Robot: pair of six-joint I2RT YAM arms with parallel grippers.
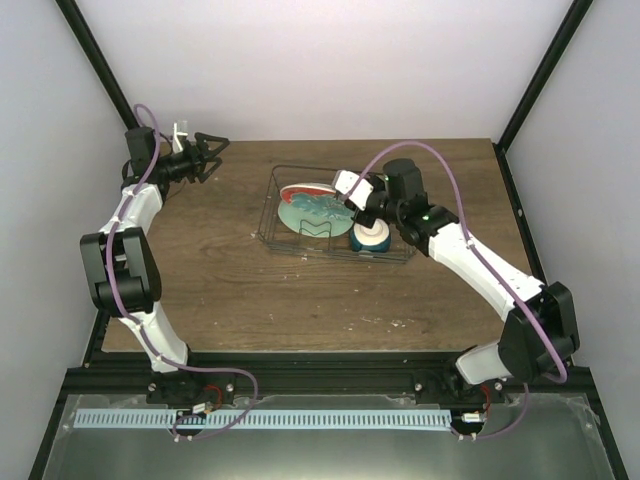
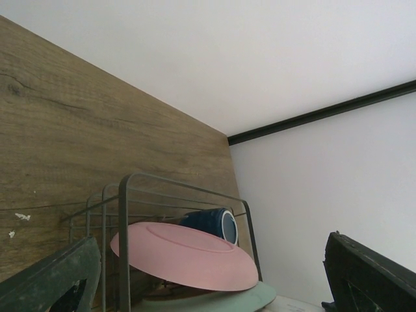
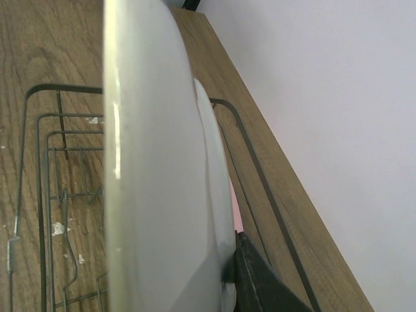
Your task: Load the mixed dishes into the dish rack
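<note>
The dish rack (image 1: pixel 275 235) stands mid-table. A pink plate (image 1: pixel 305 187) leans in its far-left part, and a pale mint-green plate (image 1: pixel 312 212), its face turquoise with red marks, stands in front of it. My right gripper (image 1: pixel 352 192) is shut on this plate's right rim. The right wrist view shows the plate (image 3: pixel 156 195) edge-on with one finger (image 3: pixel 260 283) on its back; the other finger is hidden. The cream bowl with blue outside (image 1: pixel 371 238) sits in the rack's near right. The dark blue mug (image 2: pixel 211 224) lies behind the pink plate (image 2: pixel 182 257). My left gripper (image 1: pixel 210 150) is open and empty. From above I can make out the teal-and-red plate.
Black frame posts (image 1: pixel 535 75) rise at both back corners, with white walls close behind the table. My left gripper hovers near the back-left corner, left of the rack. White crumbs (image 1: pixel 300 270) dot the wood in front of the rack.
</note>
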